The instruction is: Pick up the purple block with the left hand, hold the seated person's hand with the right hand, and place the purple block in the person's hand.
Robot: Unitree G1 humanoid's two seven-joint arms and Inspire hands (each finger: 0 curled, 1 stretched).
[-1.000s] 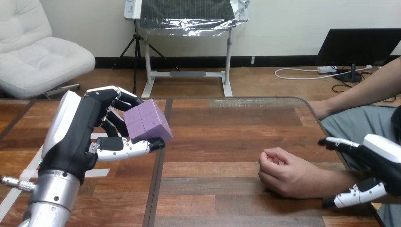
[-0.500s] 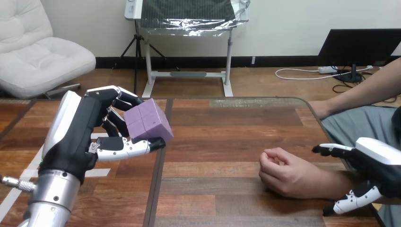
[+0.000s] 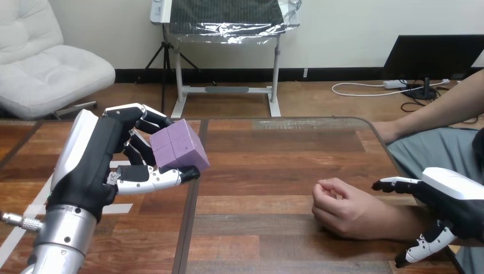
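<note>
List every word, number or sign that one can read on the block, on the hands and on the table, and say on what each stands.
There are none. No word, number or sign can be read on the block, the left hand, the right hand, the person's hand or the table.

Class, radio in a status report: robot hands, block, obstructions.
Left robot hand shut on purple block. Right robot hand open at person's wrist, not gripping. Person's hand a closed fist on table.
</note>
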